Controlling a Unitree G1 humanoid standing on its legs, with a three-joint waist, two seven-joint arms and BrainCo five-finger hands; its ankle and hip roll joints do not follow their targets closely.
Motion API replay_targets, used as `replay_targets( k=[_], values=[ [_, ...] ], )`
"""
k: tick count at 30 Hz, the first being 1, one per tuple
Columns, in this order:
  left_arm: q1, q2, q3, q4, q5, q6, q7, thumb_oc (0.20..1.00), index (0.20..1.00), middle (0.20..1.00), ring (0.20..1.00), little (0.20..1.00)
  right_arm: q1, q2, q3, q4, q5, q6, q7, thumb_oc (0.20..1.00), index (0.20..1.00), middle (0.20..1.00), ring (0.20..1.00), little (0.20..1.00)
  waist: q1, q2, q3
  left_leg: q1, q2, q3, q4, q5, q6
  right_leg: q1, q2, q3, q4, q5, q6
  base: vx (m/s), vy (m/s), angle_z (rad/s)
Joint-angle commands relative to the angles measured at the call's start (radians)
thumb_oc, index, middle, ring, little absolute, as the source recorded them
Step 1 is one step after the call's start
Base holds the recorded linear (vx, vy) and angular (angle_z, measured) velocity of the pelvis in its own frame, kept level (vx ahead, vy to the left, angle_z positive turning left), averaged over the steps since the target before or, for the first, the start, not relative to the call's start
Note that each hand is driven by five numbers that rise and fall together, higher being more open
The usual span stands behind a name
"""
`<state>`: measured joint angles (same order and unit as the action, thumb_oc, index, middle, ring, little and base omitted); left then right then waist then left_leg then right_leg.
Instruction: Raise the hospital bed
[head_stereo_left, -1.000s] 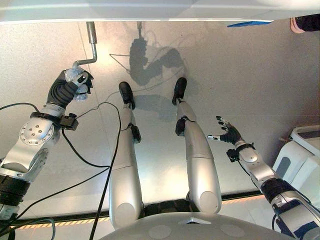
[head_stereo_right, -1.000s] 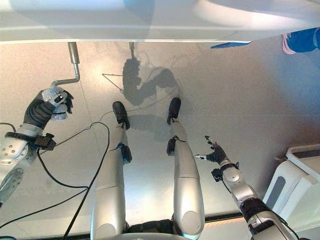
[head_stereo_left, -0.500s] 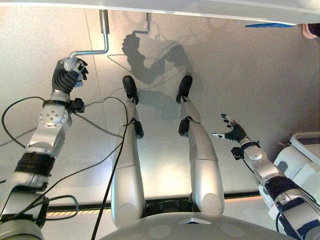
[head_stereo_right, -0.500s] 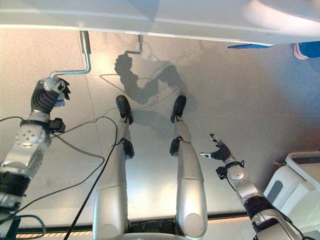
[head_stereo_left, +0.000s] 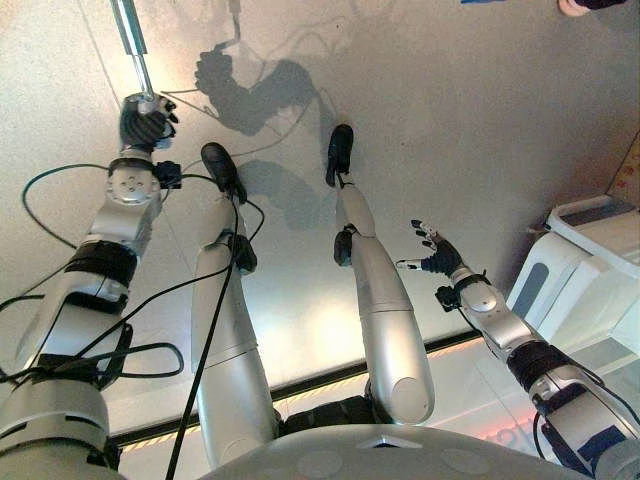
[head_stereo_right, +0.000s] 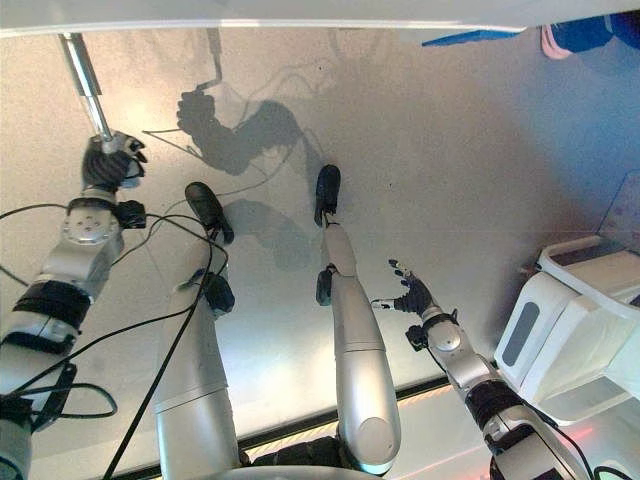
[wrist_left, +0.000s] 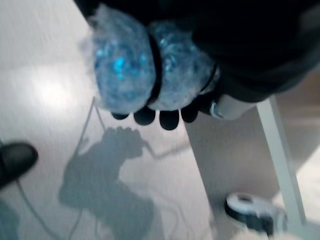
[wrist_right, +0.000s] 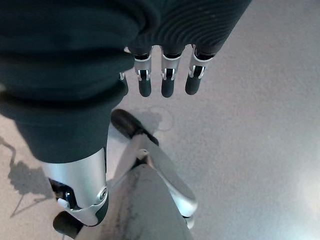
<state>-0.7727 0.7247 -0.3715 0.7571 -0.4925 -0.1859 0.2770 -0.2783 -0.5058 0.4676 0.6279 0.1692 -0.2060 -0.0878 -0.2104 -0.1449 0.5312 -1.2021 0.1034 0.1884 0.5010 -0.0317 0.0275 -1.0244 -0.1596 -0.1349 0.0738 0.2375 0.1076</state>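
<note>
A silver crank rod (head_stereo_left: 131, 45) runs down from the white hospital bed's edge (head_stereo_right: 300, 12) at the top of the view. My left hand (head_stereo_left: 146, 122) is at the rod's lower end, fingers curled round the crank handle. In the left wrist view the handle (wrist_left: 142, 67) shows as a bluish, bubble-wrapped grip, with dark fingertips (wrist_left: 150, 116) wrapped over it. My right hand (head_stereo_left: 436, 259) hangs in the air low on the right, far from the crank. Its fingers (wrist_right: 167, 82) are straight and hold nothing.
A white and grey cart (head_stereo_left: 585, 275) stands on the floor at the right. A person's blue-clad foot (head_stereo_right: 590, 30) shows at the top right by the bed. A bed leg (wrist_left: 280, 155) and a caster wheel (wrist_left: 250, 207) are near my left hand.
My left hand has swung the crank handle round, from out to the left of the rod to in line below it. The whole view has shifted. The right hand stays open.
</note>
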Motion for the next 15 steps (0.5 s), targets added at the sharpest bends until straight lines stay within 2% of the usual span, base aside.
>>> replay_targets(
  k=[1,10,14,15],
  values=[
    [-0.039,0.032,0.018,0.036,0.013,0.002,0.027,0.2,0.2,0.2,0.2,0.2,0.013,-0.028,0.016,-0.021,0.027,0.0,-0.014,1.0,1.0,1.0,1.0,1.0,0.005,-0.04,-0.011,0.118,-0.058,0.008,-0.047,-0.053,-0.044,-0.005,-0.049,0.039,0.092,-0.071,0.101,0.01,-0.136,-0.07],
    [-0.023,-0.009,0.001,0.011,0.017,0.002,0.022,0.2,0.2,0.2,0.2,0.2,-0.002,-0.031,0.032,-0.019,0.033,0.001,-0.018,1.0,1.0,1.0,1.0,1.0,-0.009,-0.042,-0.011,0.144,-0.042,-0.001,-0.096,-0.013,-0.059,-0.011,-0.025,0.034,0.108,-0.08,0.083,-0.01,-0.104,-0.01],
    [-0.006,-0.016,-0.02,-0.042,0.024,-0.004,0.008,0.2,0.2,0.2,0.2,0.2,-0.002,-0.038,0.031,-0.021,0.03,0.0,-0.018,1.0,1.0,1.0,1.0,1.0,-0.005,-0.033,-0.011,0.16,-0.04,-0.007,-0.121,0.004,-0.064,-0.011,-0.017,0.031,0.125,-0.094,0.073,-0.02,-0.118,-0.01],
    [-0.016,-0.017,-0.051,-0.102,0.04,-0.012,-0.001,0.2,0.2,0.2,0.2,0.2,-0.01,-0.046,0.035,-0.024,0.026,0.003,-0.017,1.0,1.0,1.0,1.0,1.0,-0.003,-0.032,-0.011,0.173,-0.034,-0.013,-0.143,0.021,-0.072,-0.008,-0.008,0.024,0.136,-0.105,0.067,-0.02,-0.147,-0.04]
  ],
)
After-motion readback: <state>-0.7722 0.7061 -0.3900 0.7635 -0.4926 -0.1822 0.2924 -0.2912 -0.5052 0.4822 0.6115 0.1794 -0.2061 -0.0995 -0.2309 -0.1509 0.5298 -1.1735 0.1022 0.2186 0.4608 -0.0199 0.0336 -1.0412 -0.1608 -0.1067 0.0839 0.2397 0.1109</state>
